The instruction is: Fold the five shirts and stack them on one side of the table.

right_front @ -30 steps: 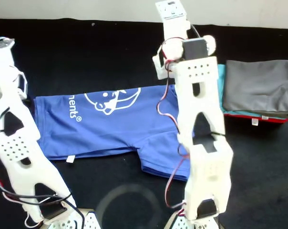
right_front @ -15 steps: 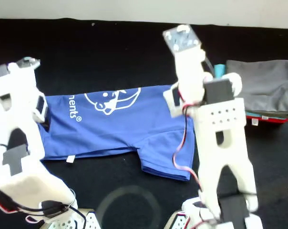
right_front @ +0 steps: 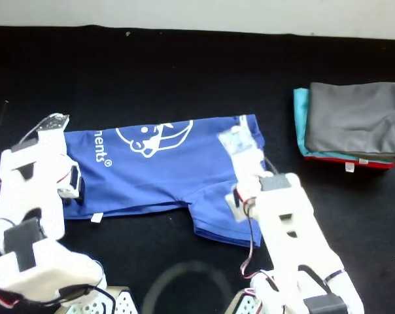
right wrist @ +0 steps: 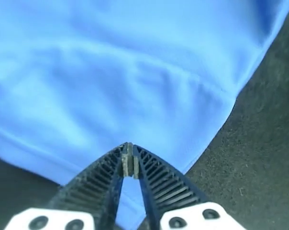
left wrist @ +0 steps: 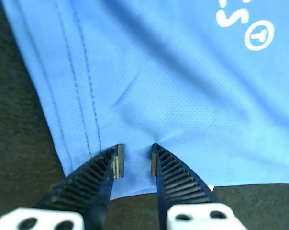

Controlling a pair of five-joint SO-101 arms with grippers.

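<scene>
Blue shirt (right_front: 158, 163): it lies spread flat near the middle of the black table (right_front: 184, 65), with its long side across the table. The white print (right_front: 148, 137) faces up, and 1 sleeve part points toward the arm bases.

Left gripper (left wrist: 135, 160): it is low over the shirt's end on the left arm's side, close to the 2 lines of stitching (left wrist: 84, 76) along the hem. Its fingers are a little apart, with a narrow gap between the tips. A small crease in the cloth runs toward this gap. I cannot tell if the tips touch the cloth.

Right gripper (right wrist: 130, 165): it is over the other end of the shirt, near the edge where blue cloth meets the table. Its fingertips are pressed together. No cloth is visible between them.

Stack (right_front: 354, 124): it rests at the table's side next to the right arm, apart from the blue shirt. 3 folded layers are visible: a gray shirt (right_front: 358, 118) on top, a teal one (right_front: 300, 111) under it, and a red edge (right_front: 374, 165) at the bottom.
</scene>
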